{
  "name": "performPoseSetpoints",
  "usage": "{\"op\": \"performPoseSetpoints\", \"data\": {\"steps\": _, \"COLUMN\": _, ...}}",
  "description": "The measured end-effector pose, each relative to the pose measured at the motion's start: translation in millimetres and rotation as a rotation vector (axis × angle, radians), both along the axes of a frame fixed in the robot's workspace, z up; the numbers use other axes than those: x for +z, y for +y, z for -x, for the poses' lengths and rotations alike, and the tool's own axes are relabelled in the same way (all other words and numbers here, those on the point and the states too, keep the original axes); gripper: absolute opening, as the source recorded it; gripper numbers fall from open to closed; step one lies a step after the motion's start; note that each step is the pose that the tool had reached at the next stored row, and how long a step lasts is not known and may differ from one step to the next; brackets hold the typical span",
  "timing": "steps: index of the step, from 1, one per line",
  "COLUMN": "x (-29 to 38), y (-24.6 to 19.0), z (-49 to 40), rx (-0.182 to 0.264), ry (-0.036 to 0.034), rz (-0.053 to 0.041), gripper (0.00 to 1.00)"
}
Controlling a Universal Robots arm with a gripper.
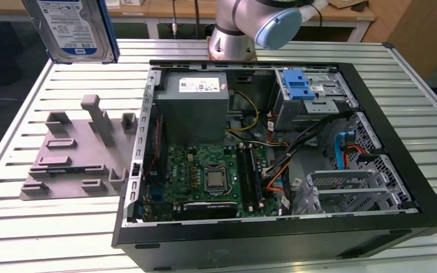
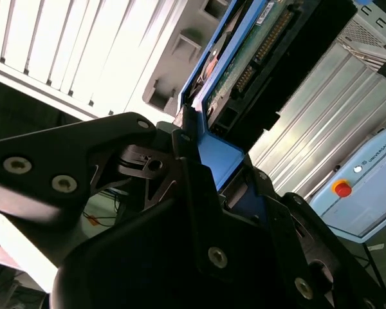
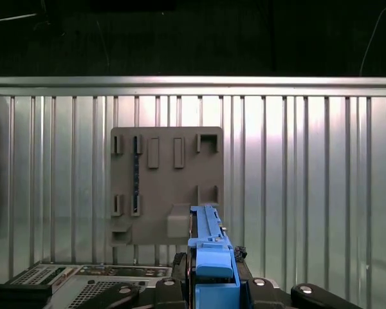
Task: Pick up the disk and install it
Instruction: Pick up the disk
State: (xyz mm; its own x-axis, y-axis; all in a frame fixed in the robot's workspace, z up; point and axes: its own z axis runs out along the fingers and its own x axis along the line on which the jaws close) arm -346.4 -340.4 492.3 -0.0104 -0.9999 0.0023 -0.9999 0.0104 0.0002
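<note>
Silver rectangular hard drive with a white-and-blue label in a blue plastic caddy, the disk (image 1: 74, 28): airborne and upright, label facing the exterior camera. It sits high over the table's far corner on the exterior view's left, clear of the surface.

Black gripper (image 2: 199, 145): clamped on the caddy's blue end in the second wrist view, with the drive's green circuit-board face running away from it. In the first wrist view the caddy's thin edge stands up between the fingers (image 3: 180, 262).

Grey slotted fixture block (image 1: 78, 151): lies on the slatted aluminium table (image 1: 52, 233) near its edge on the exterior view's left, just beside the case. No disk is seen in its slots, and the first wrist view looks straight down on it.

Open black computer case (image 1: 279, 242): lies on its side mid-table, motherboard exposed. A metal drive cage with a blue plastic part (image 1: 298, 85) sits at its far end.

Progress, as a judgement: pick-up done, since the disk is off the fixture and firmly held. Installation not begun, as the disk is well apart from the case.
</note>
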Motion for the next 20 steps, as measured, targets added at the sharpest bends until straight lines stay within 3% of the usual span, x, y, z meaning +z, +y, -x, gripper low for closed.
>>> {"op": "performPoseSetpoints", "data": {"steps": 5, "x": 0.0, "y": -6.2, "z": -0.3, "rx": 0.000, "ry": 0.0000, "rz": 0.0001, "gripper": 0.36}}
{"op": "performPoseSetpoints", "data": {"steps": 16, "x": 0.0, "y": -7.2, "z": -16.0, "rx": 0.000, "ry": 0.0000, "rz": 0.0002, "gripper": 0.36}}
{"op": "performPoseSetpoints", "data": {"steps": 20, "x": 0.0, "y": -10.2, "z": -17.1, "rx": 0.000, "ry": 0.0000, "rz": 0.0002, "gripper": 0.36}}
